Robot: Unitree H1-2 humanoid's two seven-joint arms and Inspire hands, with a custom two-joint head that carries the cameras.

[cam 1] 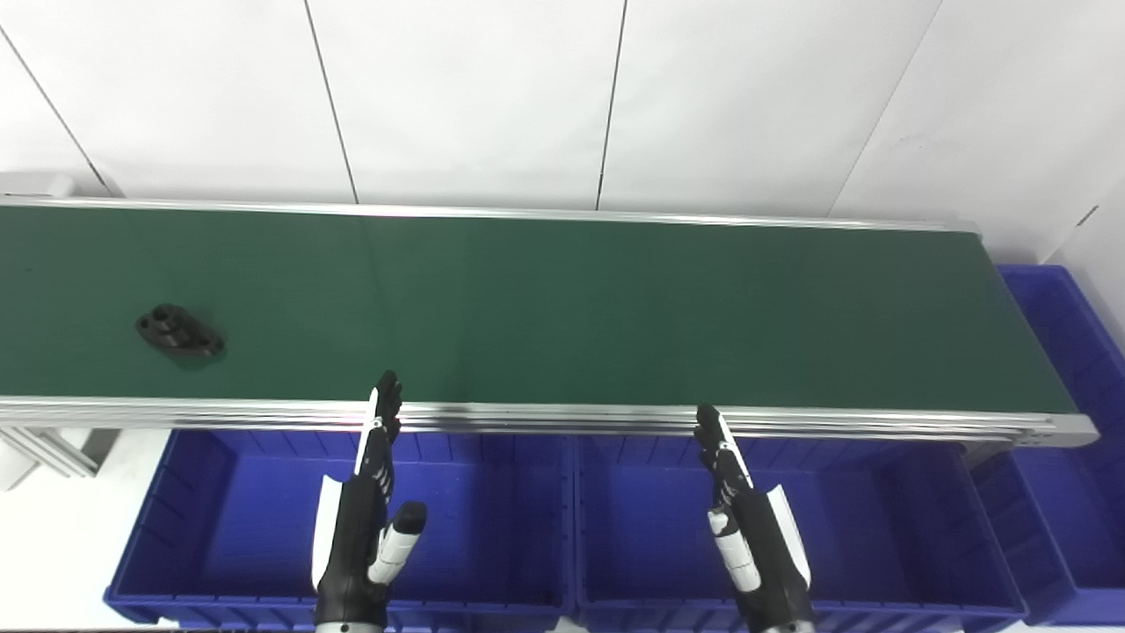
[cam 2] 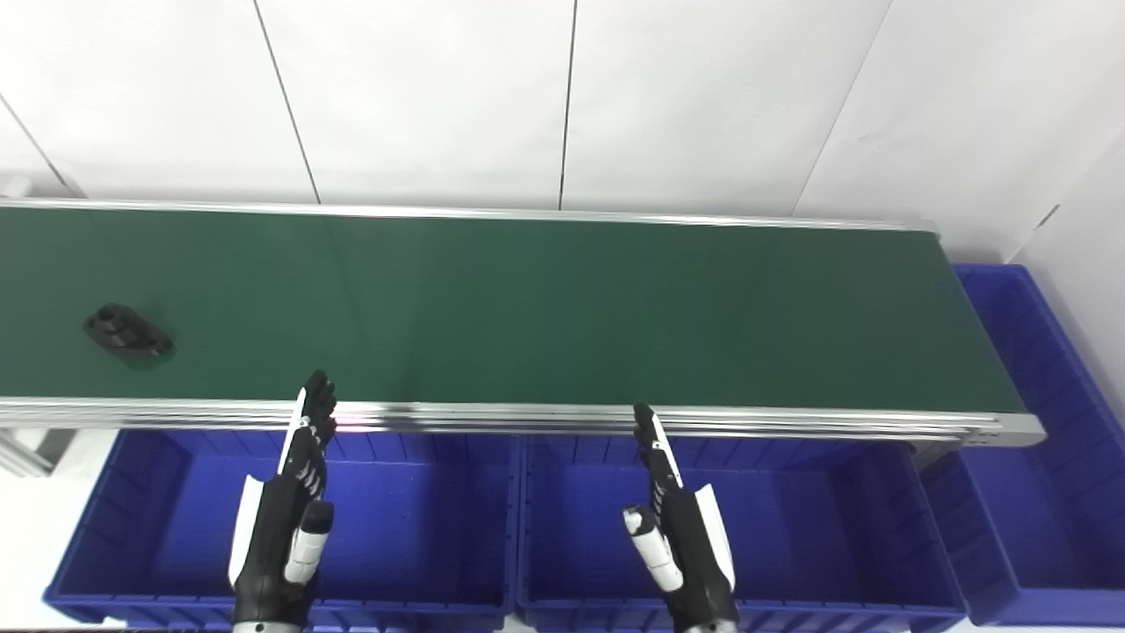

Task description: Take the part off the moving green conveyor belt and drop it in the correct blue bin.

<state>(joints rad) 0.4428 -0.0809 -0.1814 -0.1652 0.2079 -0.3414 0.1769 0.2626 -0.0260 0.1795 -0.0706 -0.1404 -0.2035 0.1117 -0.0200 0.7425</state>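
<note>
Waiting at the near edge of the long dark green conveyor belt [cam 1: 562, 308], both arms hold back while the small black flanged part [cam 1: 179, 331], a flat oval plate with a raised boss and holes, lies far to the left on the belt, near its front rail and well apart from either hand. The left robot hand [cam 1: 369, 510] hangs over the left deep blue plastic bin [cam 1: 211, 527], its straight fingers [cam 1: 387, 404] reaching up to the silver aluminium front rail [cam 1: 562, 418] and its thumb splayed to the side; it grips nothing. The right robot hand [cam 1: 747, 519] mirrors it above the middle blue plastic bin [cam 1: 879, 527], fingers extended and apart, thumb out, likewise empty. This poised, flat posture looks chosen so that either hand can sweep forward over the rail as the part travels along, with the left hand the nearer of the two. The bins sit directly beneath the belt's front edge, apparently so that a picked part needs only a short pull back and a release. A third blue plastic bin [cam 1: 1063, 369] stands at the right end of the belt, seemingly to catch whatever runs off. Which bin is the correct one cannot be judged from here, since all visible bin interiors look bare. The grasp has not yet begun; timing the reach to the belt's motion will likely be the hard part.
</note>
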